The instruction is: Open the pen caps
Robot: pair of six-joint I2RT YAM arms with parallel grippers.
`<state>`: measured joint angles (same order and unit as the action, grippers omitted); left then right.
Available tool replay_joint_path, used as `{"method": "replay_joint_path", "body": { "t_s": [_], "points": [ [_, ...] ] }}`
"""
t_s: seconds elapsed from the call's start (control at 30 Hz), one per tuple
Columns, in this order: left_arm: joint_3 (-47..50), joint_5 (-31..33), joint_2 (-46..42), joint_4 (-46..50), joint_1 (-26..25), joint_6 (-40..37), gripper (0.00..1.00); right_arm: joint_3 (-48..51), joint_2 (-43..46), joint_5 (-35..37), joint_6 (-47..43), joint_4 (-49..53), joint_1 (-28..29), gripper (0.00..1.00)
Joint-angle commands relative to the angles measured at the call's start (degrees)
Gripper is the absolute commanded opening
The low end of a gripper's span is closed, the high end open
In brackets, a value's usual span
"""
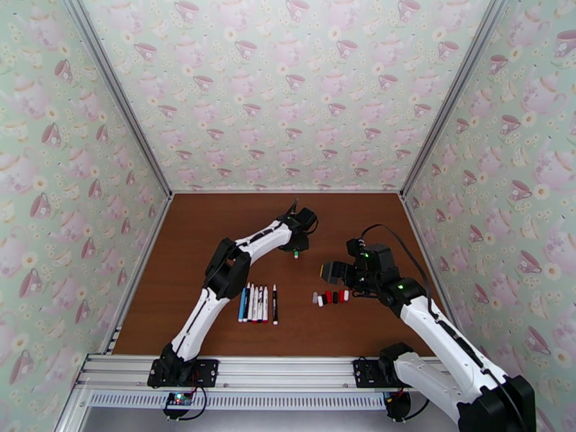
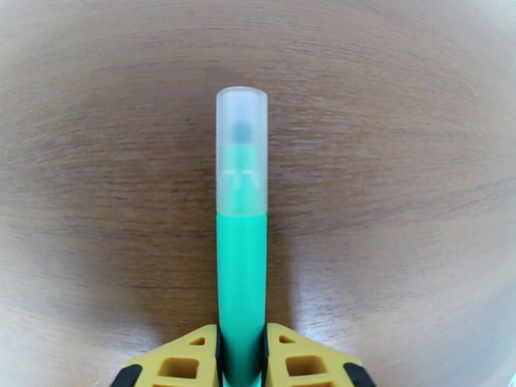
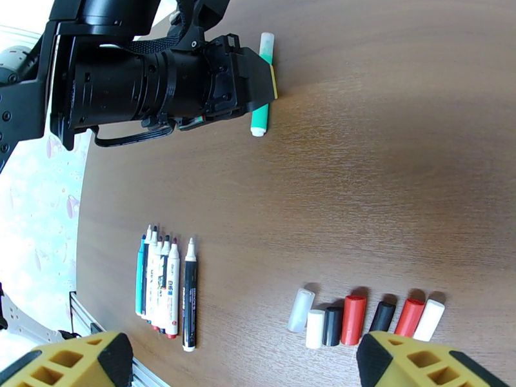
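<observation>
Several pens (image 1: pixel 258 304) with bare tips are lying in a tight row on the brown table (image 1: pixel 187 239), left of the middle, their long axes running from the near edge toward the far one. To the right of this row and farther back, the left gripper (image 2: pixel 242 340) is clamping the green pen (image 2: pixel 242 272) by its barrel, with both yellow fingers (image 2: pixel 187 366) pressing on it. The cloudy cap (image 2: pixel 242 149) is sitting on the end that is sticking out beyond the fingers, so this pen is not yet opened. In the top view a pale end is pointing toward the near edge, but I cannot tell whether it is touching the wood. More to the right, seven loose caps (image 3: pixel 353 319) are lying side by side in a short line, white, black and red. The right gripper (image 3: pixel 242 364) is hovering near them with its fingers wide apart, holding nothing.

I am judging that the coming move is turning on one relation. The capped end is lying to the left of the right gripper and well farther back, more than a pen's length away, with bare table between. The right arm is the free one, so it is the one to reach. It would be closing around the cap and pulling along the pen's long axis, away from the left fingers. A sideways pull may be twisting the pen in the grip.
</observation>
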<state>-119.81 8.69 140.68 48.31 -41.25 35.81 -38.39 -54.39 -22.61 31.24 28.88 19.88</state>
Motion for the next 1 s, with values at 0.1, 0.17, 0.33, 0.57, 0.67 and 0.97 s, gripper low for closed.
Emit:
{"method": "replay_joint_path", "body": {
  "t_s": [0.1,0.17,0.33,0.57,0.67,0.97],
  "points": [
    [16.37,-5.25,-12.37,-9.65,-0.49,-4.95,0.18,1.72,1.74,0.01,1.31,-0.9,0.25,0.98],
    [22.97,-8.15,-17.42,-14.37,-0.67,-5.67,0.18,2.17,2.0,-0.61,2.0,-1.71,0.25,0.98],
    [40.51,-18.5,-29.55,-29.39,-0.87,-7.17,0.2,3.15,1.7,-3.11,4.69,-5.27,0.25,0.97],
    [57.14,-28.89,-42.68,-43.6,-2.59,-7.77,0.2,0.86,-0.04,-5.47,7.57,-8.84,0.34,0.91],
    [61.23,-29.48,-46.86,-45.94,-4.53,-8.38,0.2,-0.54,-1.37,-6.66,8.28,-10.16,0.4,0.88],
    [70.56,-31.73,-55.33,-51.76,-9.96,-7.9,0.2,-4.84,-6.33,-7.97,9.03,-10.86,1.63,0.79]
  ]
}}
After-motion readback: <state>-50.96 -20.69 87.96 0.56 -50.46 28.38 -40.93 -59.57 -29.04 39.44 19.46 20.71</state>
